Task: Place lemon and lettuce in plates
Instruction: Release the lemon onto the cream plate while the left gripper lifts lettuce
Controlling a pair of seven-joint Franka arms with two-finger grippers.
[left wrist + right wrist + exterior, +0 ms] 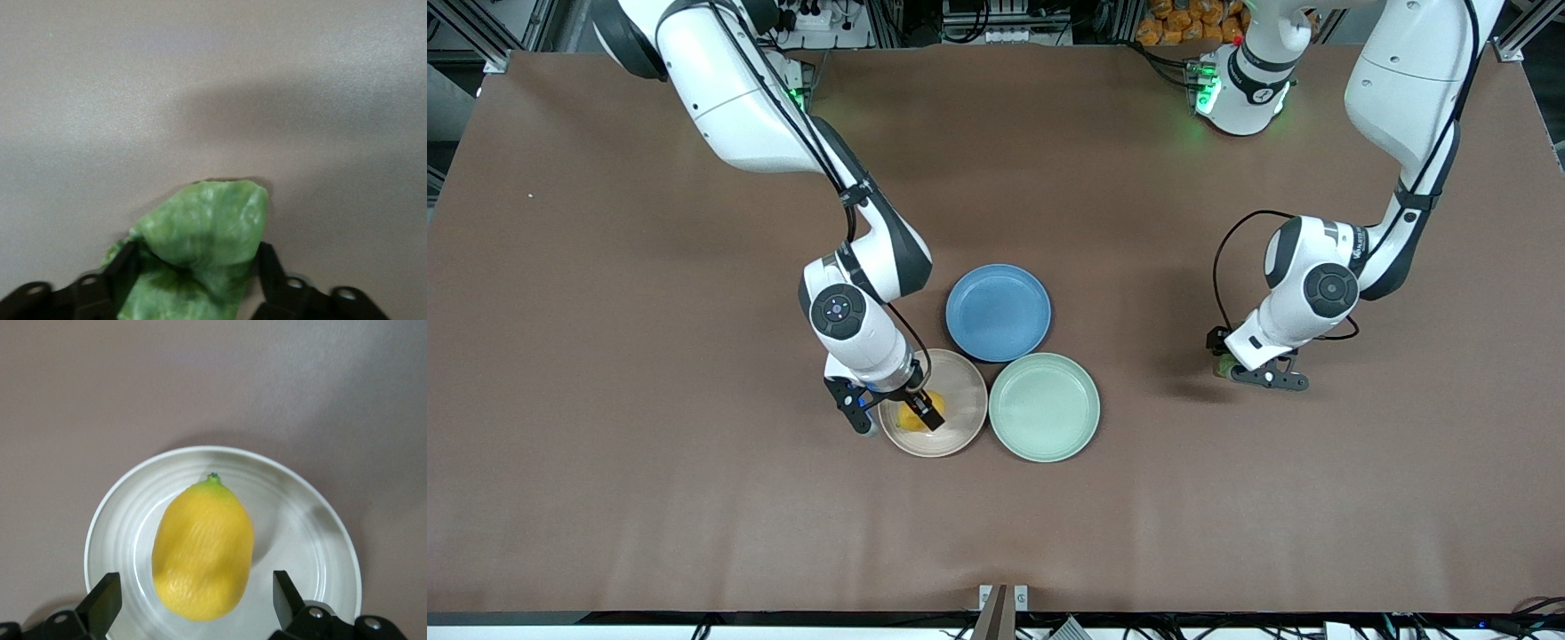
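Observation:
The yellow lemon [912, 417] lies in the pinkish-beige plate [963, 425]. My right gripper [899, 420] is low over that plate, open, with a finger on each side of the lemon and not touching it. In the right wrist view the lemon [203, 550] lies on the plate [313, 540] between the spread fingers of the right gripper [193, 597]. My left gripper [1240, 372] is closing on the green lettuce [1224, 364], low over bare table toward the left arm's end. In the left wrist view the lettuce [207, 233] sits between the fingers of the left gripper [197, 267]. The mint green plate [1044, 406] is empty.
An empty blue plate [998, 311] lies farther from the front camera, touching both other plates. The three plates cluster at the table's middle. The brown table [649, 498] stretches wide around them.

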